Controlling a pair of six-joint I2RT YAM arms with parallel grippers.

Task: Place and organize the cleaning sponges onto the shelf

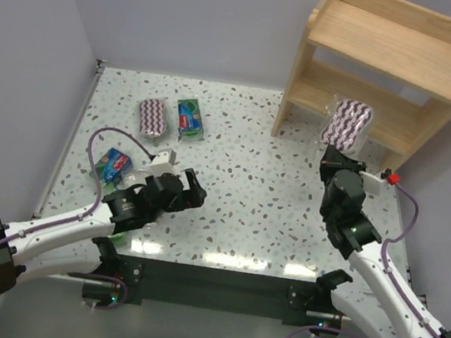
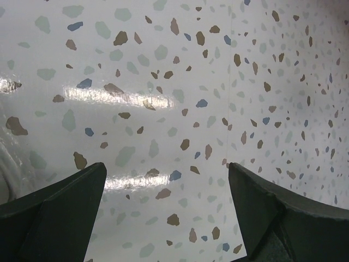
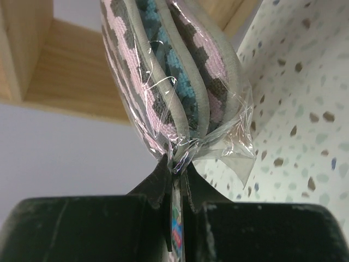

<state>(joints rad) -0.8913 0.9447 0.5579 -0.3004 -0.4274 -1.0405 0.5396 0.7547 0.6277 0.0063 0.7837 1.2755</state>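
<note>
Your left hand (image 2: 166, 210) hangs wide over the worktop (image 1: 249, 181), with three packs (image 1: 154, 117) waiting at left. Your right hand (image 3: 175, 169) pinches the striped sponge pack (image 1: 347, 123) by its wrapper seam, raised before the shelf (image 1: 395, 41). Next, reach it onto the lower tier.

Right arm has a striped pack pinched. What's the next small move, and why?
Probably ease the right gripper forward, carrying the striped pack onto the lower tier of the shelf. The gripper is shut on just the wrapper's edge, and the pack seems short of that tier.
</note>
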